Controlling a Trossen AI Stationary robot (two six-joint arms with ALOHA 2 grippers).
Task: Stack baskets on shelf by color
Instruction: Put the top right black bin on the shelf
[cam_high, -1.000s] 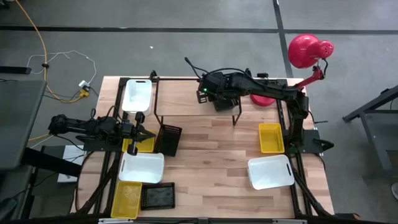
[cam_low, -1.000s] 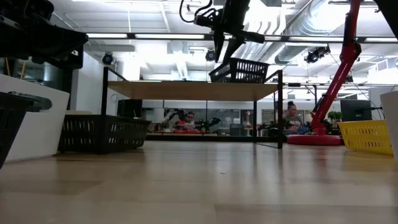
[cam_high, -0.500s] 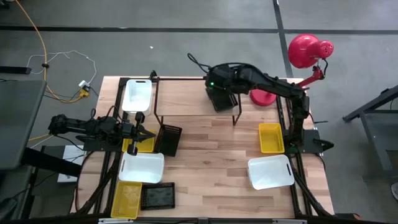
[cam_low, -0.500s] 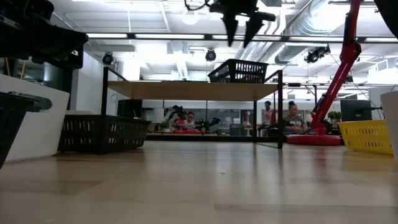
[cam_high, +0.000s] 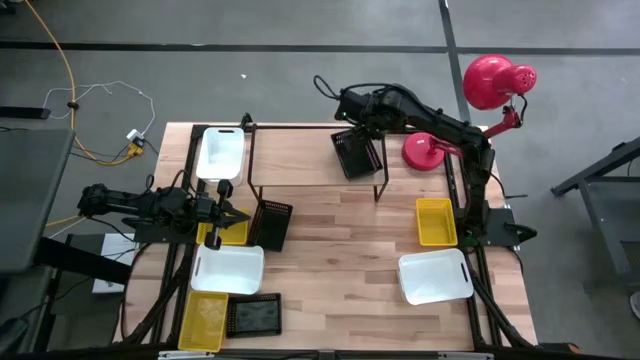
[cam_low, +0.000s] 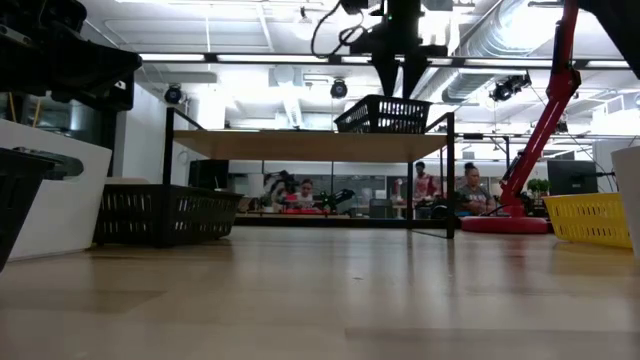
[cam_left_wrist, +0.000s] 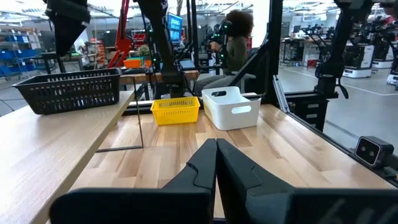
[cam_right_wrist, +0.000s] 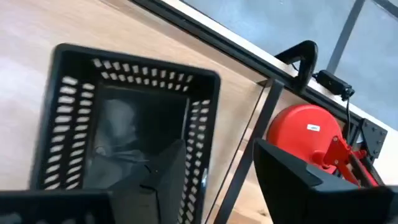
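a pale wood worktop (cam_high: 340, 250) is seen from above, set on a grey floor with a yellow cable lying off to one side. beyond the worktop, in the low view, a bright hall with seated people is made out only faintly. the shelf (cam_high: 310, 158) is largely hidden from overhead, since its plank matches the worktop; only its thin black frame is told apart there, while its wood top is shown clearly in the low view (cam_low: 310, 146). a black mesh basket (cam_high: 356, 154) is found on the right end of the shelf top, and its slotted walls and empty floor are shown in the right wrist view (cam_right_wrist: 127, 134). the right hand (cam_high: 358, 108) is held above and just behind that basket, its fingers (cam_right_wrist: 292, 177) spread apart with nothing between them. the left hand (cam_high: 238, 214) is parked at the worktop's left edge, its fingers (cam_left_wrist: 214, 165) pressed together on nothing. a second black basket (cam_high: 272, 224) is seen standing flat near it. white baskets (cam_high: 221, 153) (cam_high: 228, 269) (cam_high: 435, 276), yellow baskets (cam_high: 435, 221) (cam_high: 203, 320) and a further black one (cam_high: 253, 316) are scattered on the worktop. another yellow basket beside the left hand is mostly covered by the arm. a red lamp (cam_high: 490, 85) is fixed at the far right corner.
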